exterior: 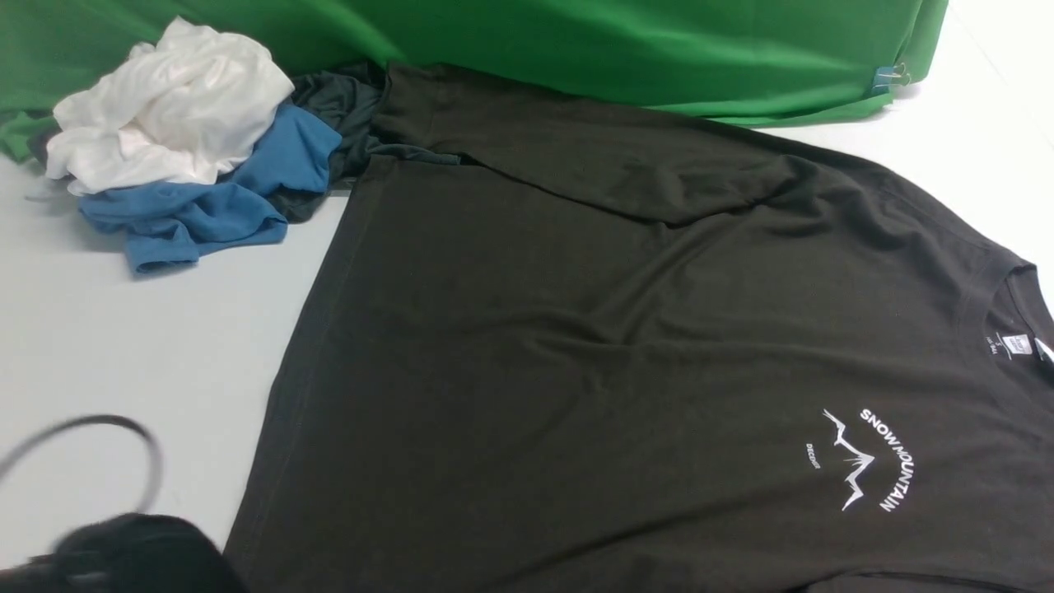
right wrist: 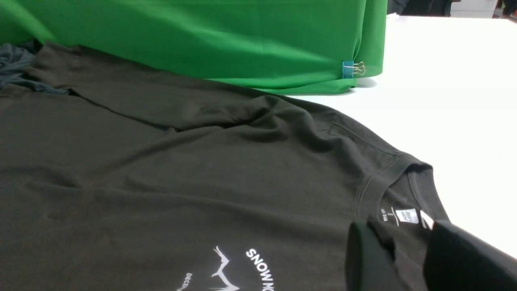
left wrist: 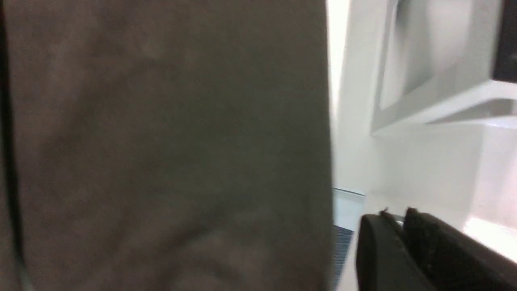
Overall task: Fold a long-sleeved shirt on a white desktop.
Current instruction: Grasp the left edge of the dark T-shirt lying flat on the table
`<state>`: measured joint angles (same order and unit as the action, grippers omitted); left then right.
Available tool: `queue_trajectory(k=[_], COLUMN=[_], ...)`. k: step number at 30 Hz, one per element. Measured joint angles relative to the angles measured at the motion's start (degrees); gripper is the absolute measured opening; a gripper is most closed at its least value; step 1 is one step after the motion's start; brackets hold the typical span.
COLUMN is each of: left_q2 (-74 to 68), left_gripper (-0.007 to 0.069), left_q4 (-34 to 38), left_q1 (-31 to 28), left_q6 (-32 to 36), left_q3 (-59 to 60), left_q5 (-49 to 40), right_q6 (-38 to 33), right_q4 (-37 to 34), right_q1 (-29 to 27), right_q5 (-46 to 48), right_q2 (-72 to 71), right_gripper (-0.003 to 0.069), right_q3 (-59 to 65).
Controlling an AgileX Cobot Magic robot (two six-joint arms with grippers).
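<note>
Heaped at far left corner of surface (exterior: 123, 329): garment pile (exterior: 189, 156), its white and blue pieces seen in front view only. Shown by left wrist view alone: left gripper (left wrist: 398, 213), narrowly parted, empty, beside dark cloth. Spread from centre to right edge: long-sleeved shirt (exterior: 617, 329), logo up. Shown by right wrist view alone: right gripper (right wrist: 400, 226) above shirt; grip empty.

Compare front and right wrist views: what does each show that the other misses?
Front only: white cloth and blue garment piled far left, plus a blurred dark arm part. Right wrist only: right end effector above the shirt, jaws apart. Both: shirt, logo, neck label, green backdrop, clip, desktop.
</note>
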<state>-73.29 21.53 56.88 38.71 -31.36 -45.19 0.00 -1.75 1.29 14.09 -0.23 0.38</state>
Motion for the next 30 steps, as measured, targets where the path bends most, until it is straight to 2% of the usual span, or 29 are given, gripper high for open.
queue_trajectory(k=[1,2,3,5,8,12,14,17,19,20,22,24,28,29,30], left_q2=[-1.32,-1.53,-2.92,-4.26,-6.67,-8.56,-8.56,-8.45,-8.00,-7.99,-7.48,-7.20,-6.62,-6.62,-6.08], left_gripper=[0.0165,0.0173,0.0247,0.0306,0.0425,0.0481,0.0481,0.0472,0.0438,0.0438,0.0393,0.0302,0.0116,0.0097,0.0046], left_q4=[-0.55,-0.65,-1.35,-2.19,-3.44,-5.87,-6.07,-6.19,-6.85,-6.95,-7.67,-8.94,-10.39,-10.38,-10.68], left_q1=[0.14,0.13,0.13,0.13,0.13,0.13,0.13,0.13,0.13,0.13,0.13,0.15,0.15,0.15,0.15], left_q6=[0.00,0.00,0.00,0.00,0.06,0.13,0.18,0.18,0.24,0.24,0.24,0.24,0.20,0.20,0.07], left_q3=[-0.06,-0.06,-0.17,-0.24,-0.24,-0.04,0.25,0.77,2.23,2.35,3.23,3.58,3.04,3.03,2.87], left_q5=[0.93,1.00,1.44,1.50,1.65,1.93,2.21,2.86,4.57,4.71,6.01,6.66,5.86,5.72,4.37], right_q6=[0.00,0.00,1.18,5.71,17.27,30.61,32.45,31.08,25.55,25.02,19.63,13.61,5.34,4.63,2.56], right_q4=[0.00,0.00,-1.40,-4.47,-9.39,-11.26,-11.26,-11.13,-10.93,-10.93,-10.78,-10.63,-10.44,-10.44,-10.39], right_q1=[0.00,0.00,0.00,0.00,0.00,0.45,2.35,5.54,11.14,11.62,16.22,21.70,27.95,28.54,31.01], right_q5=[-0.68,-0.85,-2.99,-6.78,-14.09,-21.45,-19.91,-15.75,-7.99,-7.99,-0.72,8.88,23.66,25.20,31.63], right_q2=[0.00,0.00,0.00,0.00,0.00,0.00,0.00,0.82,4.18,4.18,8.08,14.08,23.27,24.19,28.39], right_gripper=[0.0242,0.0242,0.0242,0.0242,0.0242,0.0244,0.0255,0.0283,0.0325,0.0328,0.0349,0.0369,0.0388,0.0389,0.0394], right_q3=[0.00,0.00,0.00,0.00,0.00,0.00,-0.98,-4.74,-11.58,-12.21,-18.49,-25.49,-35.16,-35.92,-38.54])
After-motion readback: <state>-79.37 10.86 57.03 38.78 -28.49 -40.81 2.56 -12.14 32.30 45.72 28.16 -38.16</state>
